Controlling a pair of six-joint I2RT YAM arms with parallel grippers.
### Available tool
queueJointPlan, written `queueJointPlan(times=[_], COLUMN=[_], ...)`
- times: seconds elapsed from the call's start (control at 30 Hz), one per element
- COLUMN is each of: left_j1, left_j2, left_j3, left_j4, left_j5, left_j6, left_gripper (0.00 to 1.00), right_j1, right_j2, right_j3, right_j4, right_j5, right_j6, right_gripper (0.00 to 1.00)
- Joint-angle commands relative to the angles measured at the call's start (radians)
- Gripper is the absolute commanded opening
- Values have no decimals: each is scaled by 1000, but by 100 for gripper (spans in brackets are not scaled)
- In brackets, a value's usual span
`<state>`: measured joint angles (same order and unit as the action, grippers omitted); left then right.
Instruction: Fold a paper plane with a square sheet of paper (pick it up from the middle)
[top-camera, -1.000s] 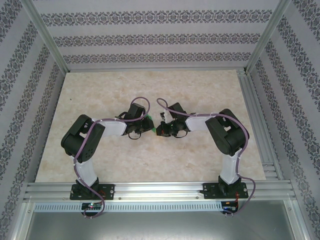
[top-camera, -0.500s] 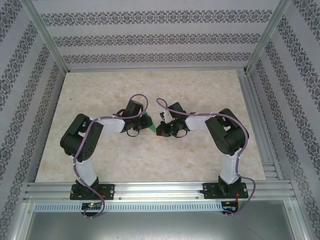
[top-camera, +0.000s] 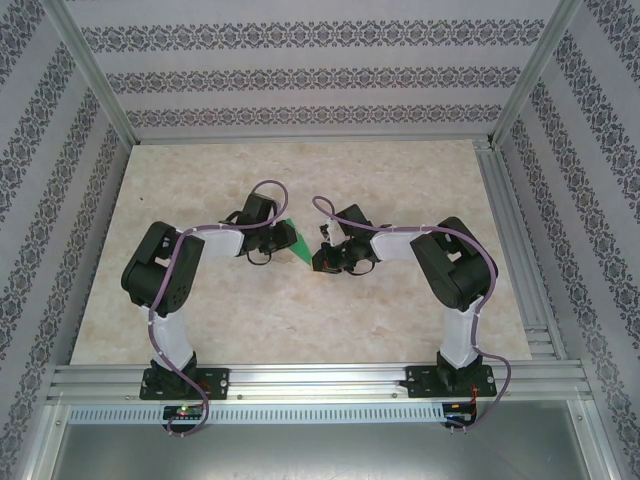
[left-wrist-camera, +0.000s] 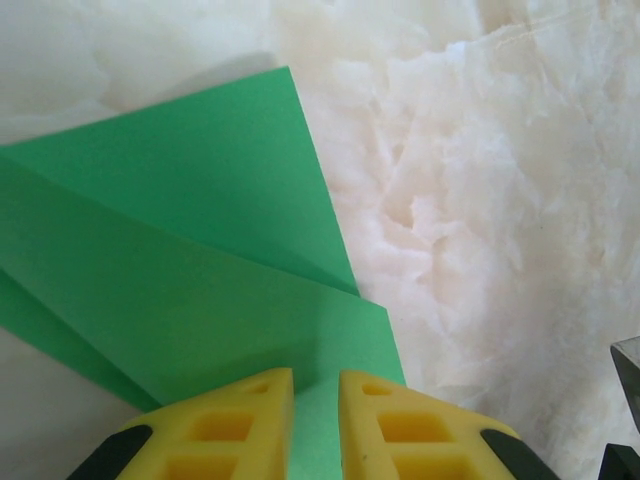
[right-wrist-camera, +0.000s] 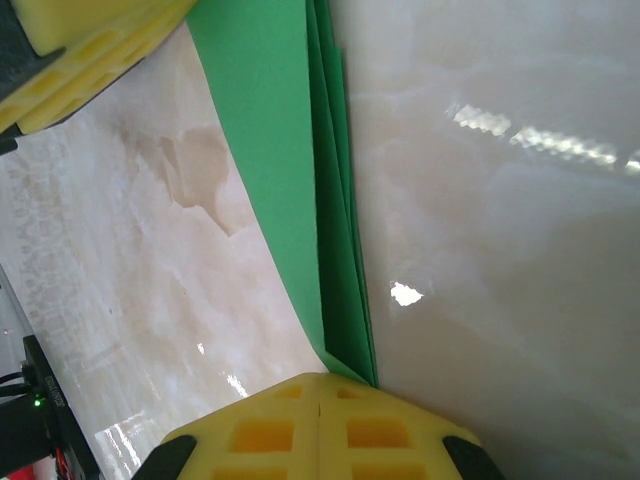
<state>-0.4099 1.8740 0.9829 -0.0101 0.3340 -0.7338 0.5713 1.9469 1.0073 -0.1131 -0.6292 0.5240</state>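
Observation:
The square sheet of paper (top-camera: 293, 241) is bright green and folded into a narrow pointed shape with layered flaps (left-wrist-camera: 200, 250). It lies on the pale marble table between my two grippers. My left gripper (top-camera: 281, 241) is at the paper's wide end. Its yellow fingertips (left-wrist-camera: 316, 382) stand a narrow gap apart, with green paper showing in the gap. My right gripper (top-camera: 319, 260) is shut, with its yellow tips (right-wrist-camera: 320, 380) on the paper's pointed end (right-wrist-camera: 345, 350). In the right wrist view the green strip (right-wrist-camera: 270, 150) runs up to the left gripper's fingers (right-wrist-camera: 70, 60).
The marble tabletop (top-camera: 400, 170) is bounded by aluminium rails at the front and right (top-camera: 520, 280) and by patterned walls behind and at the sides. Both arms reach in toward the table's centre, their elbows out to the sides.
My left gripper has drawn back to the left and slightly farther away, uncovering more of the green paper. The right arm has not moved.

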Motion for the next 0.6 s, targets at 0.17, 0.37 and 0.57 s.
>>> queueJointPlan(times=[0.17,0.37,0.57], left_j1=[47,61,61], left_j2=[51,79,78], left_j3=[37,36,20], left_j4=[-46,-61,-60], left_j5=[18,28,48], left_j6=[78,91,98], left_gripper=[21,21,20], right_j1=[-13,-11,-1], right_j2=[67,45,-76], right_j3=[-36,-44,13], right_j4=[-106,-74,-1], right_j5=[130,87,-21], right_j6=[-26,-22,26], right_gripper=[0,0,1])
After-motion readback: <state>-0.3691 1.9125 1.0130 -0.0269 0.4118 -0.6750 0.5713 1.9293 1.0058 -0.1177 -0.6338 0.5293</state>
